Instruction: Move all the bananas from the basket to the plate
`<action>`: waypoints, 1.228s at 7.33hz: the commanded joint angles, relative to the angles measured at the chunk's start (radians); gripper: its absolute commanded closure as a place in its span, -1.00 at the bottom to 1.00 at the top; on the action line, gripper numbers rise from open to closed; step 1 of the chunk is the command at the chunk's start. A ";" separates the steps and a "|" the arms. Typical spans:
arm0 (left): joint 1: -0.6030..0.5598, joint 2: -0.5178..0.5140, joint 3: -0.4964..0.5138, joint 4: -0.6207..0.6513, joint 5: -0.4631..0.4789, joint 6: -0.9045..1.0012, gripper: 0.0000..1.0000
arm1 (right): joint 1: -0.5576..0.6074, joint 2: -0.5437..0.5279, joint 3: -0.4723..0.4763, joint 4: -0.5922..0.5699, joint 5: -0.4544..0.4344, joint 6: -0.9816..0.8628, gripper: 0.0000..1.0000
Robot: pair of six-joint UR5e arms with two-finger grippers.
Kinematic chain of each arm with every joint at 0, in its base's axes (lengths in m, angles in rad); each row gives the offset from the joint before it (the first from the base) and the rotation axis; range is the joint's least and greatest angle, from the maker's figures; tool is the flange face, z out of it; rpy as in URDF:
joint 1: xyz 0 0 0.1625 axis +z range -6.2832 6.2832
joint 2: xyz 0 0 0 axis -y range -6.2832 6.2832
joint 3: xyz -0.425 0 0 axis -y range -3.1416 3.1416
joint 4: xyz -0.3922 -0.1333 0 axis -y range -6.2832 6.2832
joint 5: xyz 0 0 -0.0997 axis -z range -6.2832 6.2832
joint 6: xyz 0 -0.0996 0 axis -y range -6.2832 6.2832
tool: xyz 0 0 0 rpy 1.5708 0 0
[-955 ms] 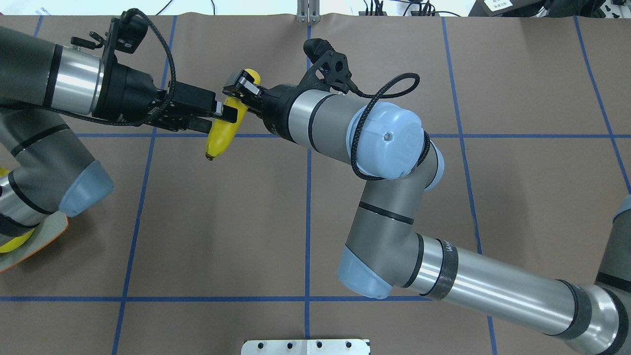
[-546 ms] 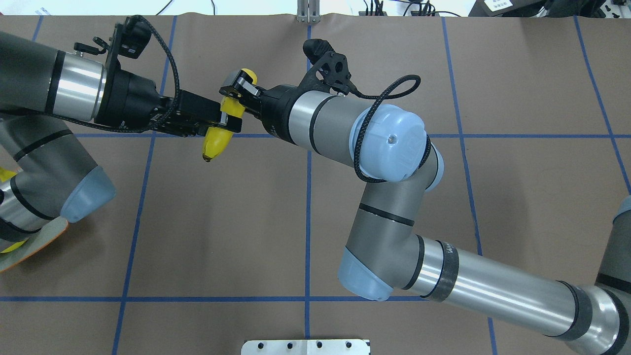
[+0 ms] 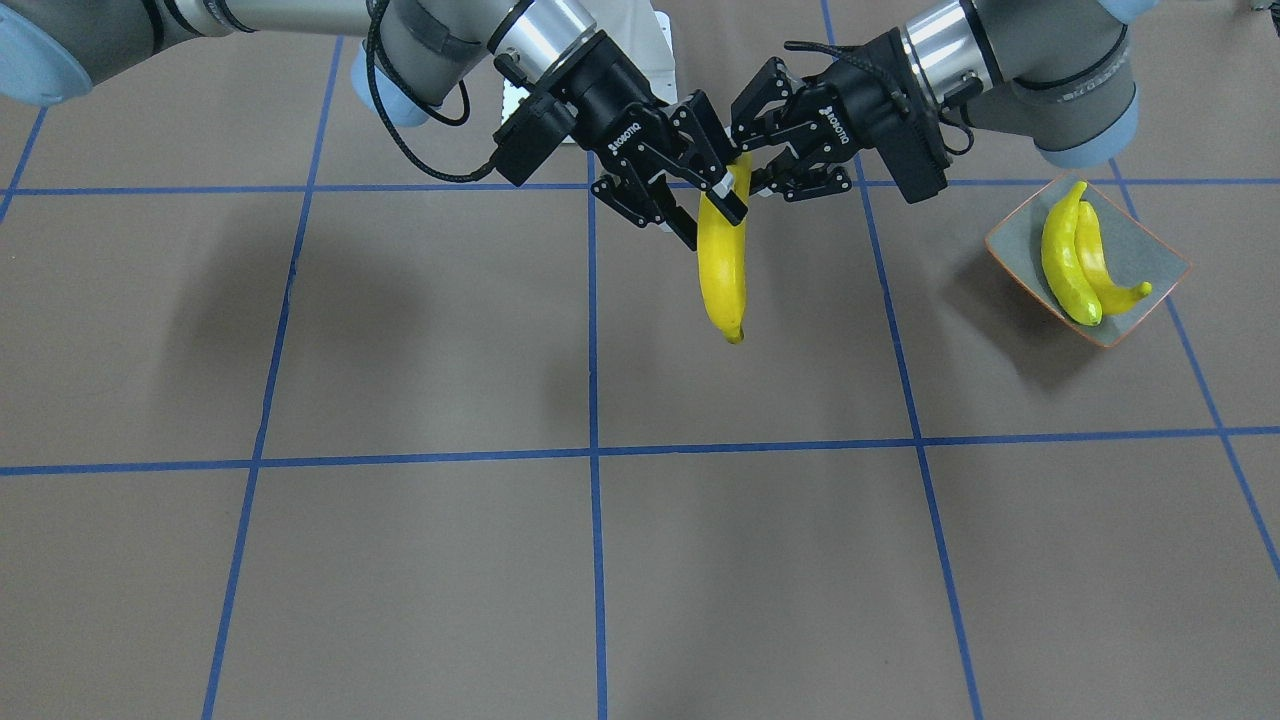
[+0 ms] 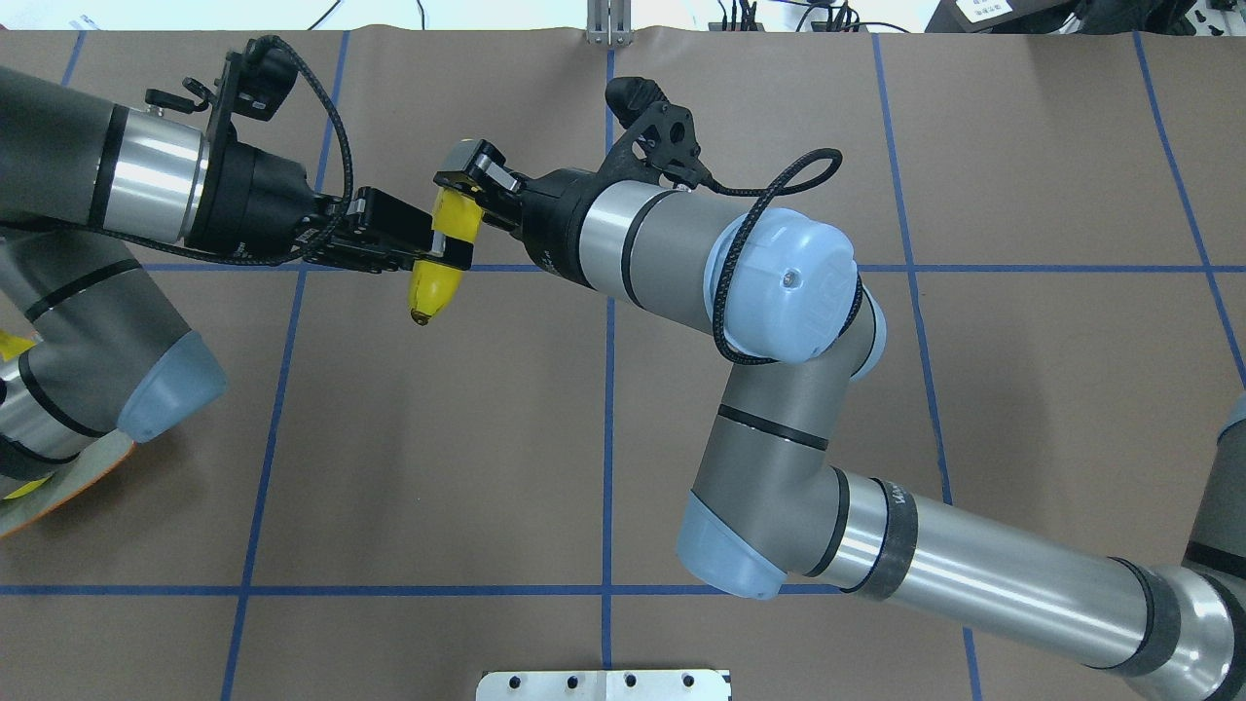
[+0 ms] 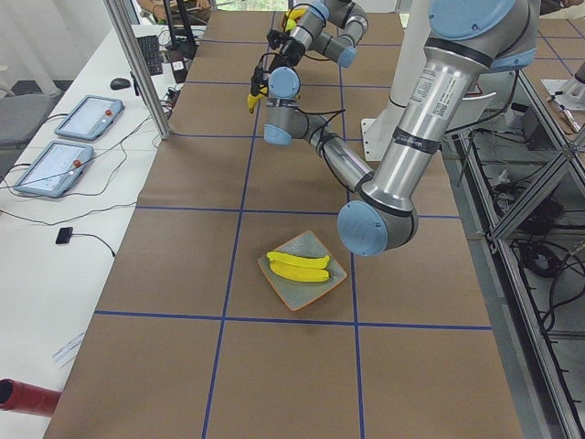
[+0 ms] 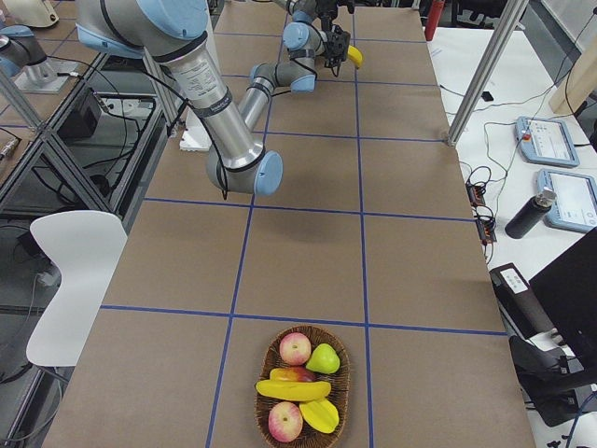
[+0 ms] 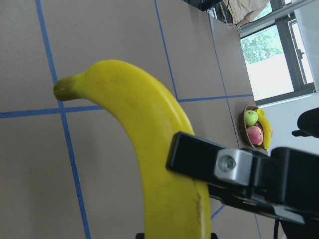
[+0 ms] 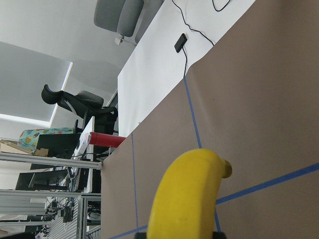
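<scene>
Left gripper has been closed onto the glossy yellow plastic banana, still clamped by the right gripper well apart from the square grey-green plate; handover judged underway.

Banana, one: over brown, blue-gridded surface. Left gripper jaws clamp its upper end, right gripper jaws nearer its middle. Plate corner at lower-left edge.
</scene>
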 commanded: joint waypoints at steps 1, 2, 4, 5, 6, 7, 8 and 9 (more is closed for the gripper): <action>-0.002 0.017 -0.001 0.003 -0.001 -0.003 1.00 | 0.000 -0.058 0.089 -0.017 0.007 -0.032 -1.00; -0.005 0.069 -0.019 -0.002 -0.007 0.000 1.00 | 0.009 -0.116 0.104 -0.017 0.013 -0.046 -1.00; -0.017 0.284 -0.120 -0.003 -0.007 0.107 1.00 | 0.104 -0.184 0.137 -0.169 0.123 -0.118 -1.00; -0.032 0.416 -0.162 -0.003 -0.007 0.212 1.00 | 0.154 -0.222 0.164 -0.263 0.177 -0.155 -1.00; -0.060 0.507 -0.165 -0.002 -0.005 0.326 1.00 | 0.193 -0.274 0.174 -0.299 0.213 -0.239 -1.00; -0.066 0.611 -0.161 0.000 -0.001 0.467 1.00 | 0.242 -0.344 0.172 -0.302 0.263 -0.320 -1.00; -0.083 0.679 -0.161 0.003 0.005 0.565 1.00 | 0.291 -0.398 0.174 -0.302 0.309 -0.383 -1.00; -0.112 0.735 -0.159 0.004 0.008 0.645 1.00 | 0.340 -0.450 0.174 -0.302 0.351 -0.449 -1.00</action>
